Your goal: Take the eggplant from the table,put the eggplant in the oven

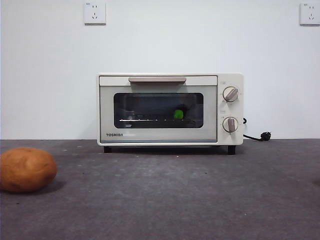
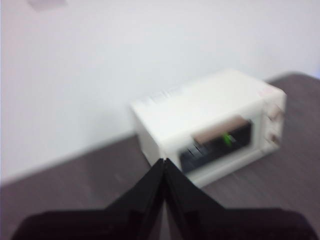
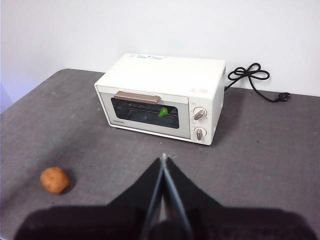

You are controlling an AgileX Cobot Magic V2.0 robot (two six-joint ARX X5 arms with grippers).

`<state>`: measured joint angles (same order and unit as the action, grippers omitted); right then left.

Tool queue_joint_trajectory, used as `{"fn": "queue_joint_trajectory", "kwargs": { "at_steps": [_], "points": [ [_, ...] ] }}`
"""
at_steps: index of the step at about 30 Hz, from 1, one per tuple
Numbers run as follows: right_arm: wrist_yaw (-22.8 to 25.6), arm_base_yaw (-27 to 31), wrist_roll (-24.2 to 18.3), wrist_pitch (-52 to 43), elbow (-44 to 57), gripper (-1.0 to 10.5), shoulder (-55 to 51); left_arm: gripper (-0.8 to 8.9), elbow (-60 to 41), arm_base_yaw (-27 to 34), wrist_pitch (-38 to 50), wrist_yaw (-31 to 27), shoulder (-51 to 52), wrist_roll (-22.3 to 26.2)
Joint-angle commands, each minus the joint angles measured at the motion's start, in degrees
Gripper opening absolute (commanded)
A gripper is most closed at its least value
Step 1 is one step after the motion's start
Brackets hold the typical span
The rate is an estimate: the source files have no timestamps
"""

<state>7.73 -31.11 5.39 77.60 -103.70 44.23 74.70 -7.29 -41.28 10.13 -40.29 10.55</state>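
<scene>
With its door closed, the oven (image 1: 170, 109) holds the eggplant (image 1: 178, 114) on the wire rack, green cap showing through the glass, while left gripper (image 2: 163, 162) and right gripper (image 3: 163, 157) hang back, jaws pressed together, empty, apparently finished.

Eggplant (image 1: 178, 114), green cap visible, on the rack inside the closed cream oven (image 1: 170, 109) on the grey table (image 1: 165, 200).

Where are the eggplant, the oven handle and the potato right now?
eggplant (image 1: 178, 114): front view, green stem cap behind the oven's glass door.
oven handle (image 1: 157, 79): front view, middle of the beige bar.
potato (image 3: 54, 179): right wrist view, centre of its brown body.
</scene>
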Motion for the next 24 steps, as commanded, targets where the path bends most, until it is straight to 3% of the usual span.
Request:
{"fn": "queue_joint_trajectory", "kwargs": {
  "at_steps": [1,9,18,24],
  "points": [
    [0.22,-0.07,0.57,1.25,0.37,0.0,-0.09,-0.04,-3.56,1.44,5.05,0.74,4.11,2.1],
    [0.22,-0.07,0.57,1.25,0.39,0.0,-0.09,-0.04,-27.52,2.19,26.64,0.76,19.23,1.38],
    [0.22,-0.07,0.57,1.25,0.37,0.0,0.28,-0.04,-52.72,2.25,33.88,0.72,30.51,0.37],
    [0.22,-0.07,0.57,1.25,0.37,0.0,0.7,-0.04,-63.1,2.82,34.21,0.11,36.61,-1.7]
  ]
}}
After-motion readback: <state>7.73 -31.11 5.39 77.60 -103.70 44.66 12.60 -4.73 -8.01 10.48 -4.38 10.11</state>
